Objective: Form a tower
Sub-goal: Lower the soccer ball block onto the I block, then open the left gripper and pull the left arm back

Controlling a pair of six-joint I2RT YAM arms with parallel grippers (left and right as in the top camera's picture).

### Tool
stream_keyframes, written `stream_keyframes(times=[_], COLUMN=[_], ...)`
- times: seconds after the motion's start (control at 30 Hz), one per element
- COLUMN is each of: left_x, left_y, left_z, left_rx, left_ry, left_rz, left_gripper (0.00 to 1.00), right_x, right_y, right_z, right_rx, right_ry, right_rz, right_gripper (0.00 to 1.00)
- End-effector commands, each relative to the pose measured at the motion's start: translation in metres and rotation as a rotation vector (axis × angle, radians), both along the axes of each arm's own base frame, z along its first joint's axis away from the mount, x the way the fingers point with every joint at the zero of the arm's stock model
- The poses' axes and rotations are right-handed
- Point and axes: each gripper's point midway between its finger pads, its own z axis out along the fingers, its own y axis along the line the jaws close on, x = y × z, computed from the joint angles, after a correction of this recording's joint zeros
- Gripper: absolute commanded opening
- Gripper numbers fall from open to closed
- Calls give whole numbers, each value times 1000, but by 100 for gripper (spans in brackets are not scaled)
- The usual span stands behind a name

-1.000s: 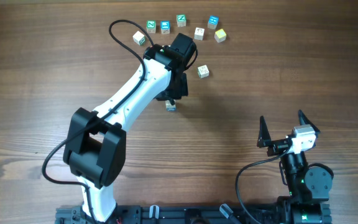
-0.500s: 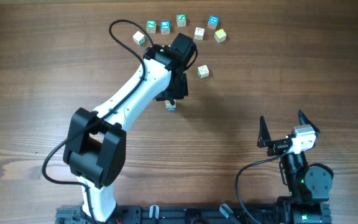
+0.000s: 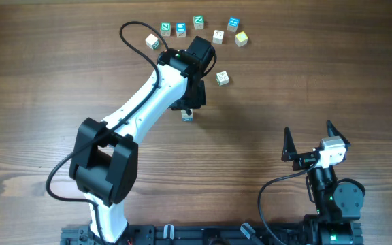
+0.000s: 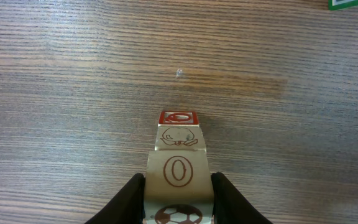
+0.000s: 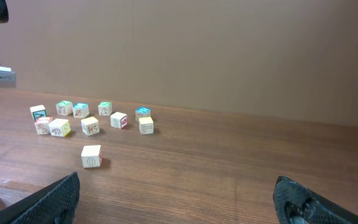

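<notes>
The tower (image 3: 187, 117) stands at mid-table under my left gripper (image 3: 188, 107). In the left wrist view the tower (image 4: 178, 138) runs away from the camera as a one-cube-wide stack. Its faces show a football, a brown O, a drawing and a red-trimmed cube at the far end. My left gripper (image 4: 178, 179) flanks the cube with the O. Its fingers (image 4: 135, 190) stand very close on both sides, with a thin dark line beside the left one. My right gripper (image 3: 309, 131) is wide open at the front right with nothing between its fingers (image 5: 64, 190).
Several loose cubes lie in an arc at the back (image 3: 198, 22), seen too in the right wrist view (image 5: 81, 110). One single cube (image 3: 222, 78) sits alone right of the left arm (image 3: 141, 109). A green-edged cube corner (image 4: 353, 3) shows at top right.
</notes>
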Motion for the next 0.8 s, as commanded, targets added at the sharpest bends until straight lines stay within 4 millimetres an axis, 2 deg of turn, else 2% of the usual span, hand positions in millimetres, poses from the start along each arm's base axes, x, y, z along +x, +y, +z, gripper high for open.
stream_keyframes(times=[0.0, 0.13, 0.27, 0.37, 0.53, 0.63, 0.67, 0.77], left_x=[-1, -1, -1, -1, 3, 23, 38, 58], left_y=[5, 4, 4, 4, 6, 19, 31, 65], left_z=[-8, -7, -7, -7, -6, 6, 16, 26], left_rx=[26, 26, 26, 26, 20, -10, -39, -55], left_ry=[10, 9, 9, 9, -1, -53, -95, -143], left_rz=[-3, -3, -3, -3, 6, 59, 103, 193], left_gripper=[29, 29, 36, 53, 64, 66, 68, 78], right_x=[-1, -1, -1, -1, -1, -1, -1, -1], right_y=[1, 1, 1, 1, 1, 1, 1, 1], right_z=[3, 3, 3, 3, 3, 3, 3, 3], right_rx=[14, 14, 14, 14, 14, 14, 15, 14], right_ry=[-10, -10, -10, -10, -10, -10, -10, -10], right_rz=[8, 8, 8, 8, 8, 8, 8, 8], right_gripper=[100, 100, 100, 99, 99, 100, 100, 100])
